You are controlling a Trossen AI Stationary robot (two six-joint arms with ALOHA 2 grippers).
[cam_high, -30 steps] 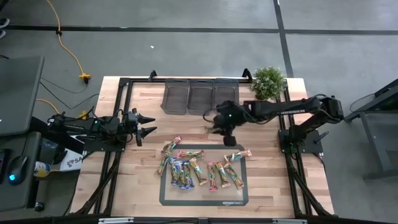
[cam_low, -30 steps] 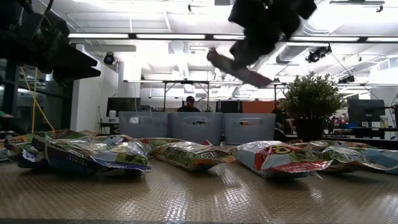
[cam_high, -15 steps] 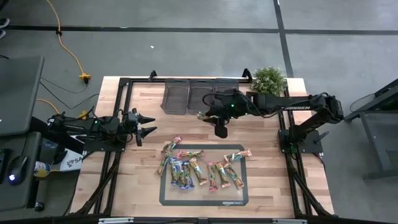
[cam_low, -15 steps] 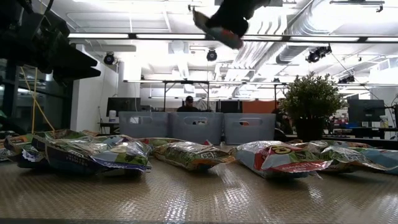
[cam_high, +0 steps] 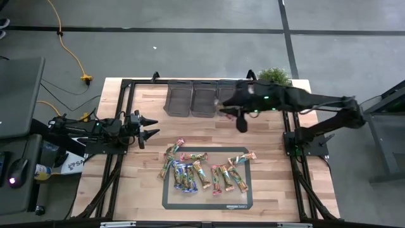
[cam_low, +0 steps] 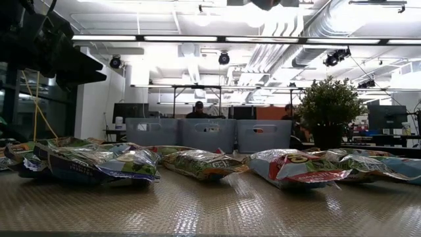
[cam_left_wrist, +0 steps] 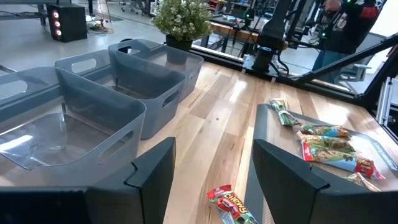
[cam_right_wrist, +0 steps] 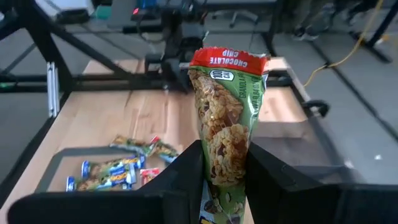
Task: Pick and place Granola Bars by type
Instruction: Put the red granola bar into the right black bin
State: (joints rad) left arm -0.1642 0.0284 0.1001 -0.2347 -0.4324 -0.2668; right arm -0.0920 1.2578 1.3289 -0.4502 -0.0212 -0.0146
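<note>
Holding a green bar [cam_right_wrist: 226, 130] upright between its fingers [cam_right_wrist: 186, 177], the right gripper [cam_high: 223, 109] hangs above the table [cam_high: 145, 183] at the front edge of the right-hand bin [cam_high: 229, 90], fingers clamped on the bar's lower half. The wrapper has a red top band reading "chocolate chip". In the high view the bar itself is too small to pick out at the gripper.

Left gripper [cam_high: 150, 126] waits over the left side of the table, pointing toward the middle, fingers [cam_left_wrist: 149, 177] apart with nothing between them.

Three grey bins [cam_high: 204, 98] sit in a row at the far edge of the table, side by side. In the left wrist view the nearest bin [cam_left_wrist: 74, 124] looks empty apart from a clear wrapper or reflection on its floor, hard to tell.

The rest of the bars [cam_high: 202, 171] lie scattered on and around a dark mat [cam_high: 205, 201] near the front of the table: blue ones to the left, green and red ones mixed across the middle and right. One red bar [cam_left_wrist: 231, 204] lies on bare wood just beside the mat edge.

A small potted plant [cam_high: 274, 76] stands at the far right corner, next to the bins.
</note>
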